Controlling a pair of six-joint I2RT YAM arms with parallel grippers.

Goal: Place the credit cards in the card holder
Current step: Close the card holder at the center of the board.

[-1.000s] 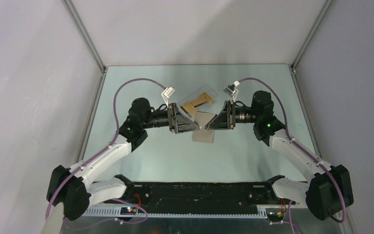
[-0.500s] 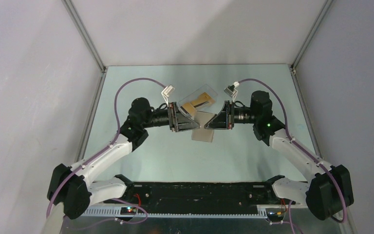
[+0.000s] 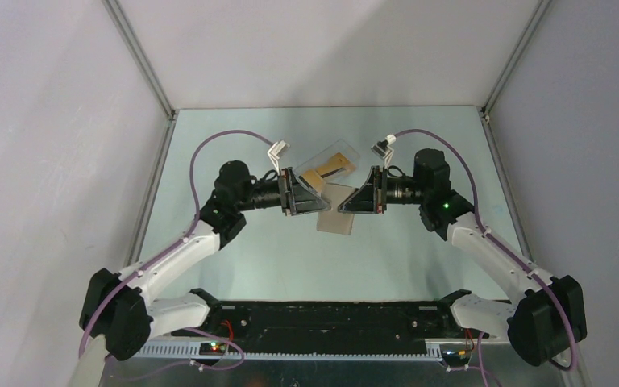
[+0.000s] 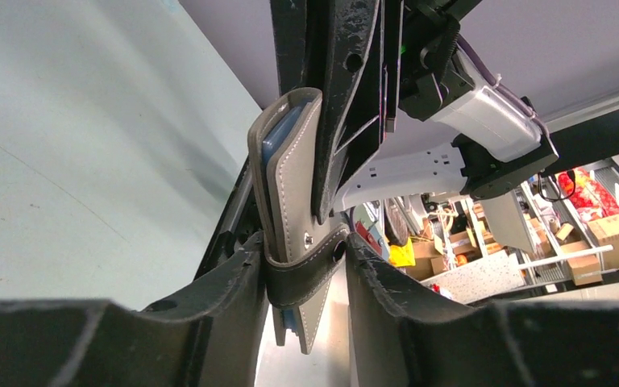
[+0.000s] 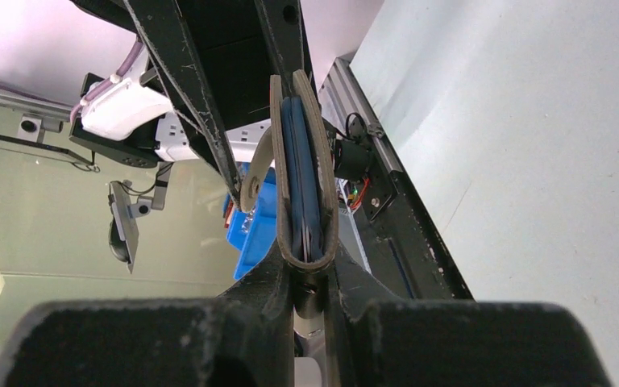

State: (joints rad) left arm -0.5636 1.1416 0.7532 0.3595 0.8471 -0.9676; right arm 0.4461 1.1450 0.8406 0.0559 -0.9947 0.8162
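Clenching card holder (image 5: 306, 177): right gripper (image 5: 310, 298); left gripper (image 4: 302, 278) flanks it, grip unclear; credit card (image 3: 322, 173) in clear box (image 3: 346, 153).

The card holder (image 4: 294, 193) looks like smooth, matt grey-taupe leather or imitation leather with pale stitching along its edges. A darker strap (image 4: 306, 278) of similar stuff crosses it, beside a small, metal-looking stud. The fingers (image 4: 226, 298) of the left hand (image 4: 302, 242) are black plastic with a rough, grainy, matt surface, whereas the tabletop (image 4: 64, 161) is pale, smooth and matt, and the box (image 3: 337, 156) lying on it is clear, glossy plastic.
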